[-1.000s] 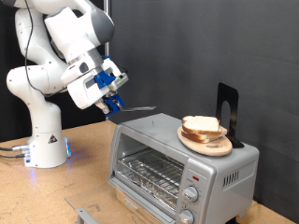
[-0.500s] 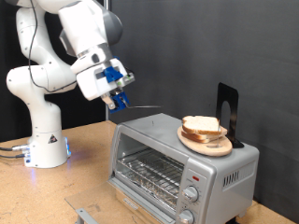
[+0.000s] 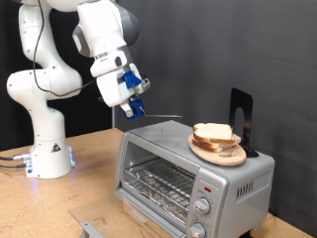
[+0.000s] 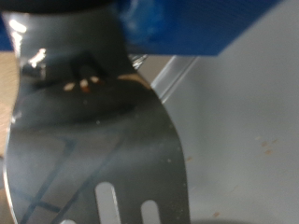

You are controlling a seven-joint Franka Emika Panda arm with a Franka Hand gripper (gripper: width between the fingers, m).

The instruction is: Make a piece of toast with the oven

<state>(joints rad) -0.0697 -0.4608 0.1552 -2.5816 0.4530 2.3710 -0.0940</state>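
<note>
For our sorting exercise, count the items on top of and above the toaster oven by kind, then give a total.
Bread slices: 2 (the piece of toast on top, another under it)
Round wooden plates: 1
Black stands: 1
Metal spatulas: 1, held in the gripper over the oven
Total: 5
</note>
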